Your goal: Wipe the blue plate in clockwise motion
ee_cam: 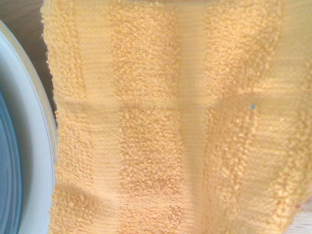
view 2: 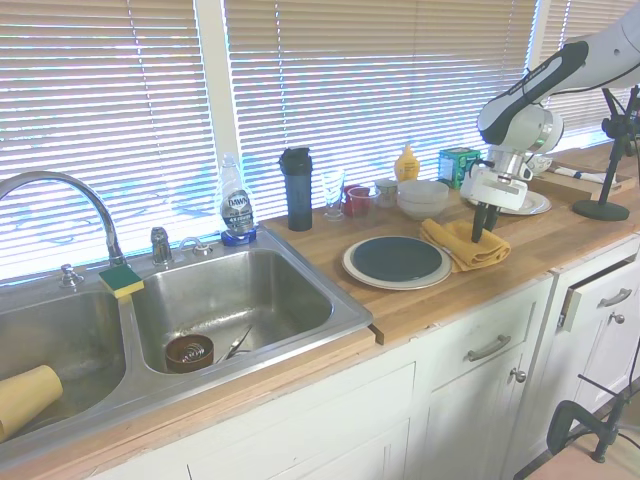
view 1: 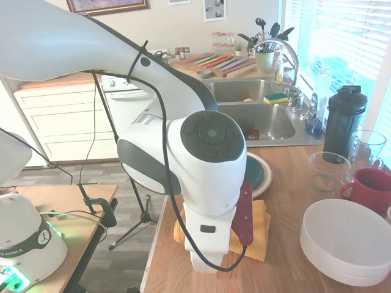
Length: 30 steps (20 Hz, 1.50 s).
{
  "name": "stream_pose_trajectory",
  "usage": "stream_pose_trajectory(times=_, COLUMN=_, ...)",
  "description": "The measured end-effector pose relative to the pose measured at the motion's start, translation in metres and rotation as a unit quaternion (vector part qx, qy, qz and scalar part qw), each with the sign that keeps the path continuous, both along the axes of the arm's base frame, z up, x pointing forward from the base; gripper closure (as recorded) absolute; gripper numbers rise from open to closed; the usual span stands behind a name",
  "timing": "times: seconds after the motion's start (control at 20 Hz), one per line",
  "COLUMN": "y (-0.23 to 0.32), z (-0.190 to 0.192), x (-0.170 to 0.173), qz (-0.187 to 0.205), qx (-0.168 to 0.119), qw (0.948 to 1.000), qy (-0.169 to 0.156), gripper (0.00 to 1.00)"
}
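Observation:
The blue plate lies on a larger cream plate on the wooden counter; the arm hides most of the blue plate in the first exterior view. Right beside them lies a folded yellow towel, also visible under the arm. My gripper points down at a tilt with its two dark fingers apart, tips on the towel. The wrist view is filled by the towel, with the cream plate's rim and a sliver of the blue plate at one edge.
Behind the towel stand stacked white bowls, a red mug, a glass bowl and a black shaker bottle. A white dish stack sits close by. The steel sink lies beyond the plates.

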State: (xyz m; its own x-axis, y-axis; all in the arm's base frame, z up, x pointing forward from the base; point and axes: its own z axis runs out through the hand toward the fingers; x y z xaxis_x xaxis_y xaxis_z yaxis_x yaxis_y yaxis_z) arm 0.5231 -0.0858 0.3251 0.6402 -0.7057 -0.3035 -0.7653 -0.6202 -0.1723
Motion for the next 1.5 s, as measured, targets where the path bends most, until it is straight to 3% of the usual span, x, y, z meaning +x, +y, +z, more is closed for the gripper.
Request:
stream_pose_trajectory(times=0.3, y=-0.001, z=0.007, x=-0.001, qz=-0.002, qx=-0.007, qw=0.9999, qy=-0.007, gripper=1.00)
stream_pose_trajectory(times=0.6, y=0.014, z=0.056, x=-0.019, qz=-0.006, qx=-0.057, qw=0.9978, qy=-0.032, gripper=1.00)
stream_pose_trajectory(times=1.1, y=0.091, z=0.132, x=-0.046, qz=0.022, qx=-0.121, qw=0.9910, qy=-0.053, gripper=1.00)
stream_pose_trajectory(times=1.5, y=0.170, z=0.171, x=-0.043, qz=0.053, qx=-0.147, qw=0.9861, qy=-0.057, gripper=1.00)
